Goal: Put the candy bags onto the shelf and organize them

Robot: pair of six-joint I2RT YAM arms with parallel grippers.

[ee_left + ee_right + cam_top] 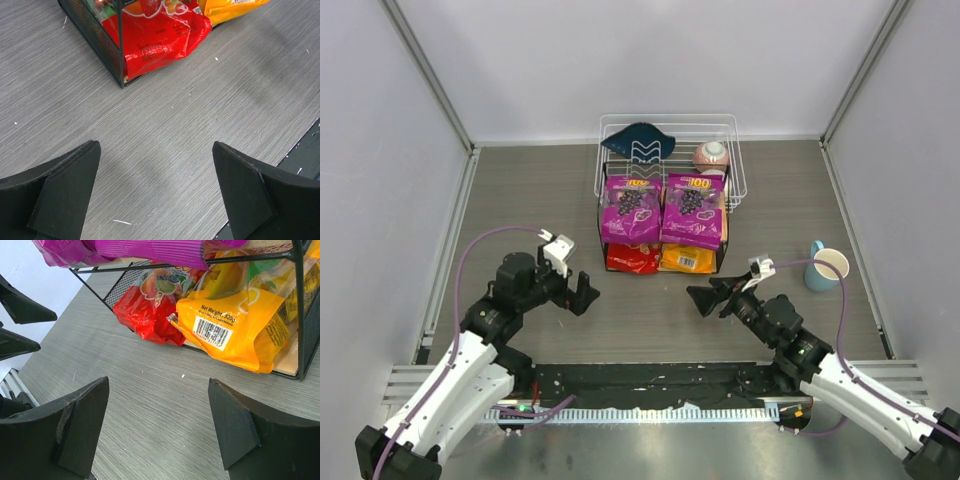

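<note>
The shelf [724, 232] stands mid-table with two purple candy bags [631, 208] [692, 208] side by side on its top board. A red bag [632, 260] and an orange-yellow bag [687, 260] lie on the lower board, sticking out at the front. My left gripper [584, 295] is open and empty over bare table, left of the shelf front. My right gripper [705, 298] is open and empty in front of the shelf. The left wrist view shows the red bag [160, 37] and the shelf corner [120, 65]. The right wrist view shows the red bag [147, 312], the orange-yellow bag [235, 327] and the purple bags [150, 250].
A white wire basket [670, 135] behind the shelf holds a dark blue cloth [638, 138] and a pink ball-like object [711, 155]. A light blue mug [826, 268] stands at the right. Grey walls enclose the table on three sides.
</note>
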